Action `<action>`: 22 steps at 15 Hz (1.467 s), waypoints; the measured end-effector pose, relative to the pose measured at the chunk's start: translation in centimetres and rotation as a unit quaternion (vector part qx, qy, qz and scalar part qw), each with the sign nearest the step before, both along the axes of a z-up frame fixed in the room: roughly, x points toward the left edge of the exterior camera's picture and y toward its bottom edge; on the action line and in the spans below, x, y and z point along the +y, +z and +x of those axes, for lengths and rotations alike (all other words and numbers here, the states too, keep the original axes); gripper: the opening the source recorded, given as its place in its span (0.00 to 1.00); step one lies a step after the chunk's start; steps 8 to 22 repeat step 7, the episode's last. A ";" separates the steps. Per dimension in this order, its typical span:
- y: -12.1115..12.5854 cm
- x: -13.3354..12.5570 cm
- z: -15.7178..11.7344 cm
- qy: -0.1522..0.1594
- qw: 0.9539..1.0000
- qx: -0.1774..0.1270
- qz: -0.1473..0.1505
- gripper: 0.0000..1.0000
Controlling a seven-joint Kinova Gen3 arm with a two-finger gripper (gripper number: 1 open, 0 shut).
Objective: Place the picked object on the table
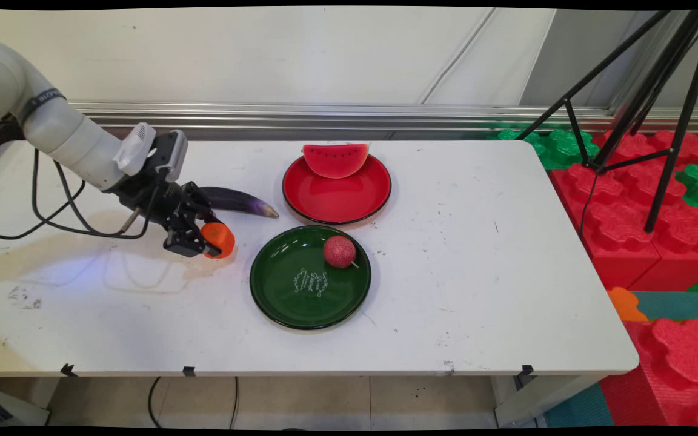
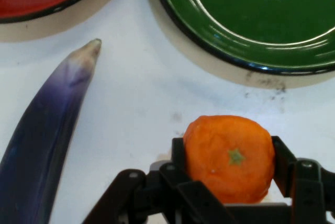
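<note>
Hand view shows the black two-finger gripper (image 2: 229, 167) clamped on a round orange mandarin (image 2: 229, 157), probably just above the white table (image 2: 141, 103), beside a long purple eggplant (image 2: 39, 135) and glossy green plate (image 2: 172, 9).

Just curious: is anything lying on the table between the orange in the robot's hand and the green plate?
Nothing visible does. The hand grips the orange, and only bare table separates it from the green plate; the eggplant lies off to one side.

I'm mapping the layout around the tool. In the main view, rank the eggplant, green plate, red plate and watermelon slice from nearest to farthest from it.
The tool grips an orange.
1. Eggplant, just behind it.
2. Green plate, right of it.
3. Red plate, farther back right.
4. Watermelon slice, on the red plate's far rim.
</note>
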State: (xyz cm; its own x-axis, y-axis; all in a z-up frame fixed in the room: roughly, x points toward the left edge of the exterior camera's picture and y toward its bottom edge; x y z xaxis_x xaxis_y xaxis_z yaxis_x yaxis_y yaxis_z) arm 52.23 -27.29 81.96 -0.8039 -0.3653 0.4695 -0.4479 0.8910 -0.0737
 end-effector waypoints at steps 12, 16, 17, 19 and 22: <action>-2.1 -1.1 0.9 0.014 1.000 -0.002 0.011 1.00; -2.1 -1.1 0.9 0.014 1.000 -0.002 0.011 1.00; -2.1 -1.1 0.9 0.014 1.000 -0.002 0.011 1.00; -2.1 -1.1 0.9 0.014 1.000 -0.002 0.011 1.00; -2.1 -1.1 0.9 0.014 1.000 -0.002 0.011 1.00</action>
